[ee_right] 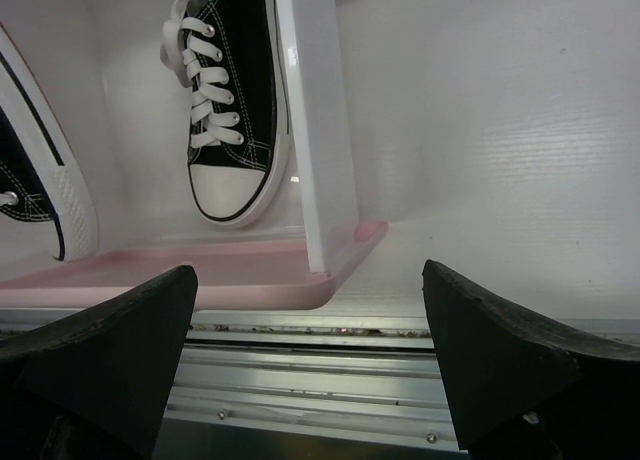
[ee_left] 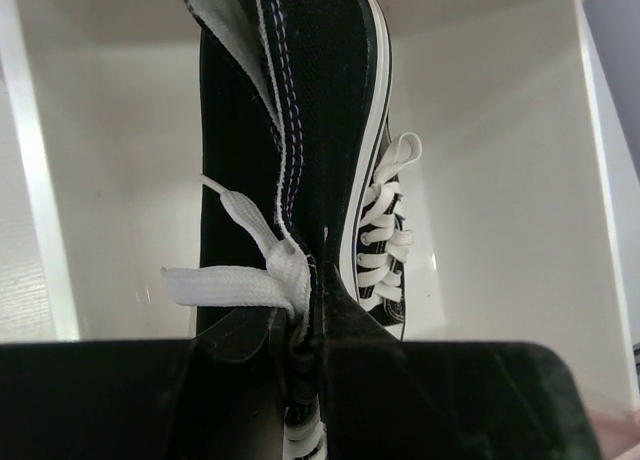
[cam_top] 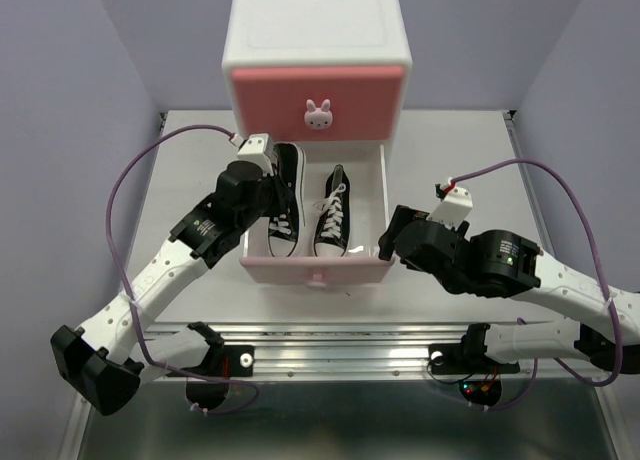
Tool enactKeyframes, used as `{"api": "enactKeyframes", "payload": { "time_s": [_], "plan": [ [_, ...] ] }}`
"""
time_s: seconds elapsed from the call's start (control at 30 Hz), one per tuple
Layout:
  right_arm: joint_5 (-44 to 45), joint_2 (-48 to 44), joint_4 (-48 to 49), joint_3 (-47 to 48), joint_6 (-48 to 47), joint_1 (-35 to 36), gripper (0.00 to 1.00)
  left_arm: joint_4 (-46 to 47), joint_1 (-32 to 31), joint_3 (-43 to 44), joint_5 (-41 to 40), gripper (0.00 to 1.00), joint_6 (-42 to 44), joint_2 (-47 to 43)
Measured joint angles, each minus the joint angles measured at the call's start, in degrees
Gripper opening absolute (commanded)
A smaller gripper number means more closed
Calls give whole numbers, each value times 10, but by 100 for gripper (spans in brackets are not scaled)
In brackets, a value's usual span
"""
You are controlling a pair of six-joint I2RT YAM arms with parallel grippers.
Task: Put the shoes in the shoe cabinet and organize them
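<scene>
Pinching the black shoe (cam_top: 286, 208) by its side, the left hand (cam_top: 263, 183) holds it lengthwise straight ahead inside the open drawer (cam_top: 315, 271), its mate (cam_top: 332, 213) just to the right; the right hand (cam_top: 392, 242) gapes empty.

The white cabinet (cam_top: 316, 40) sits top centre, dark pink upper drawer (cam_top: 316, 102) shut, paler lower drawer (cam_top: 315, 270) pulled out below. Two black shoes are in it, toes toward the bottom edge: the right shoe (cam_top: 332, 212) flat on its sole, the left shoe (cam_top: 285, 195) tilted sideways, pinched in my left pincer (ee_left: 300, 325).
</scene>
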Motion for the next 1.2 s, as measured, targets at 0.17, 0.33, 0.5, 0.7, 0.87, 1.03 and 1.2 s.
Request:
{"api": "enactKeyframes", "payload": {
  "time_s": [0.17,0.33,0.5,0.7,0.87,1.03,1.2],
  "plan": [
    [0,0,0,-1,2,0,100,24,-4,-12,-3,0,23,36],
    [0,0,0,-8,4,0,100,53,-4,-17,-4,0,45,87],
    [0,0,0,-9,6,0,100,71,-4,-23,-20,0,35,125],
    [1,0,0,-10,6,0,100,96,-5,-26,-58,0,15,136],
    [4,0,-1,-18,6,0,100,118,-6,-26,-66,0,12,167],
    [9,0,0,-18,6,0,100,118,-9,-26,-67,0,11,181],
    [16,0,0,-18,7,0,100,130,-14,-26,-65,0,12,189]
  ]
}}
